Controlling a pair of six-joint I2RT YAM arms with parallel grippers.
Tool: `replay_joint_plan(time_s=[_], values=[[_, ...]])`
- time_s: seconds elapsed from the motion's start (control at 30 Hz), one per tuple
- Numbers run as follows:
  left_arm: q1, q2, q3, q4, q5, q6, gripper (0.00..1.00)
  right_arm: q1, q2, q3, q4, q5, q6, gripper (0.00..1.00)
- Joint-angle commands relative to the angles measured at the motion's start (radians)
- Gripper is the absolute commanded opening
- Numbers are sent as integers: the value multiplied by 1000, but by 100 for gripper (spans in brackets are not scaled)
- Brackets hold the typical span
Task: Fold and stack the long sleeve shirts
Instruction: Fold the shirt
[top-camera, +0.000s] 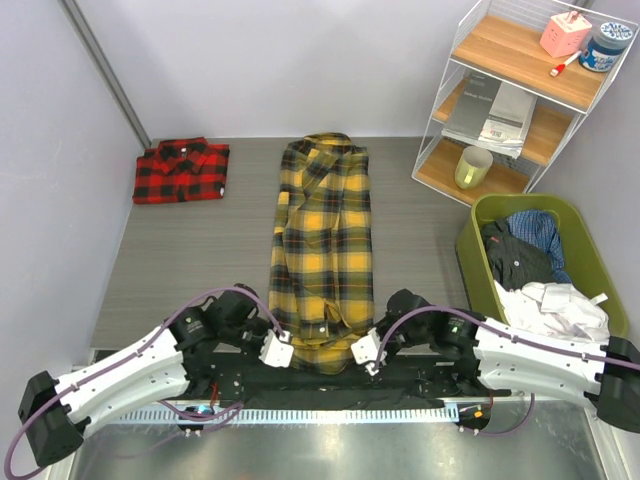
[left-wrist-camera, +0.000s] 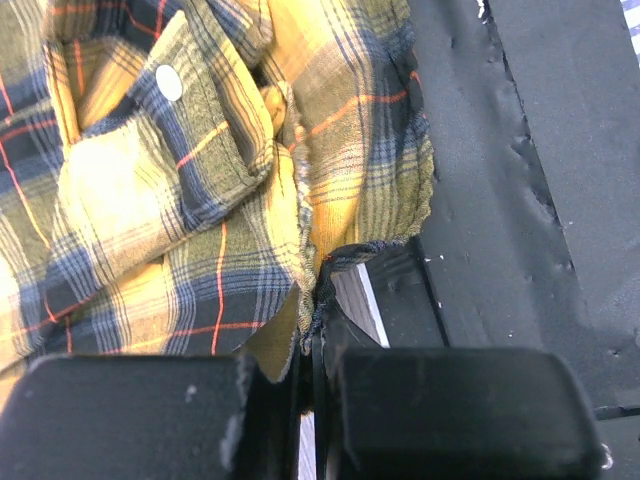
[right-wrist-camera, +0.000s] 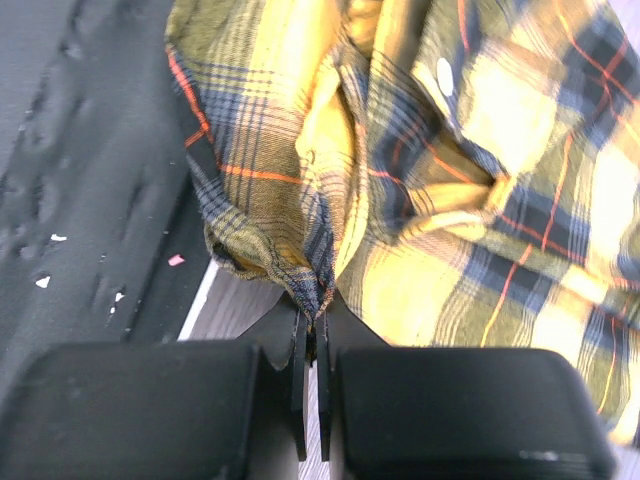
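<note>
The yellow-and-black shirt (top-camera: 322, 240) lies as a long narrow strip down the middle of the table, collar at the far end. My left gripper (top-camera: 279, 349) is shut on its near left hem corner, and the pinched cloth (left-wrist-camera: 318, 275) shows between the jaws. At the near right corner my right gripper (top-camera: 365, 350) is shut on the hem, with the fabric (right-wrist-camera: 318, 295) bunched into the jaws. A red-and-black shirt (top-camera: 182, 170) sits folded at the far left of the table.
A white wire shelf (top-camera: 515, 95) with wooden boards stands at the back right, holding a cup and papers. A green bin (top-camera: 578, 232) of clothes sits on the right. A black mat (top-camera: 330, 378) runs along the near table edge.
</note>
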Motion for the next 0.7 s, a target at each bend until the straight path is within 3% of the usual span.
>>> replay_joint_plan(time_s=[0.0, 0.17, 0.37, 0.67], values=[[-4, -17, 29, 13, -24, -52, 0, -3, -30, 36, 29, 65, 74, 1], [13, -8, 79, 65, -54, -78, 0, -49, -30, 70, 51, 89, 95, 1], [134, 101, 148, 121, 31, -74, 0, -279, 83, 191, 48, -61, 71, 1], [422, 509, 421, 226, 187, -9, 0, -558, 381, 448, 68, -268, -44, 1]])
